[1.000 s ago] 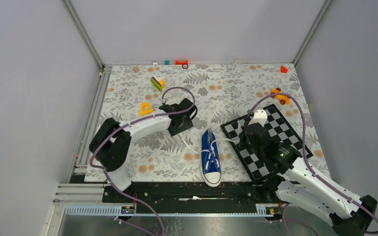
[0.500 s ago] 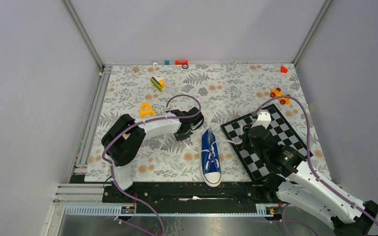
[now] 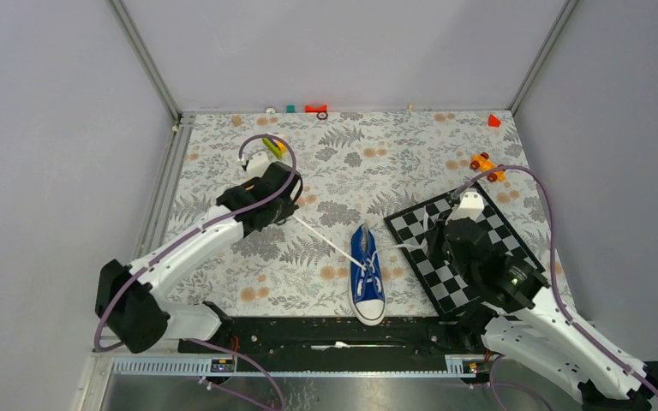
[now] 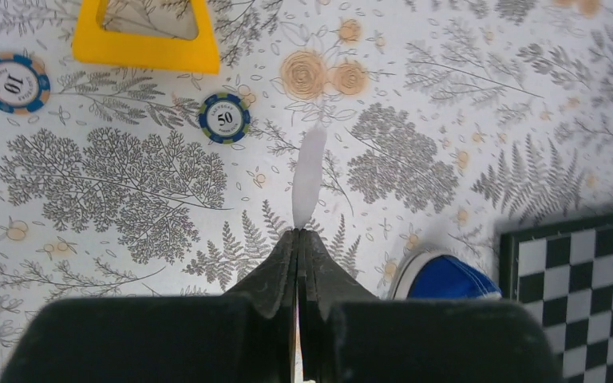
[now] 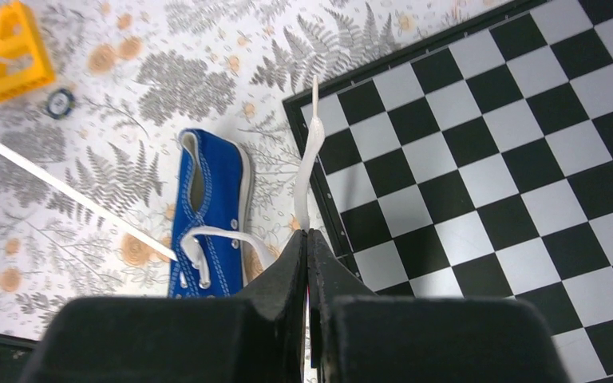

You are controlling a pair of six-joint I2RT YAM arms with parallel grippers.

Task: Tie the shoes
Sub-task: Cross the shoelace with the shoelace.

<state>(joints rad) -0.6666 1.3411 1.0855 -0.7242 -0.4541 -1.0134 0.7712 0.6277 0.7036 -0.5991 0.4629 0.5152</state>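
Top external puts your blue sneaker on the floral mat, toe toward the bases, just beside the chessboard. Your left gripper is pressed together on the left lace end, and your right gripper is pinching the right lace end. Both ends are held, but there's no crossing or knot yet, so I'd judge the tying is all ahead. Since a second ago, your left jaws have closed and that arm has swung outward, drawing its lace taut.
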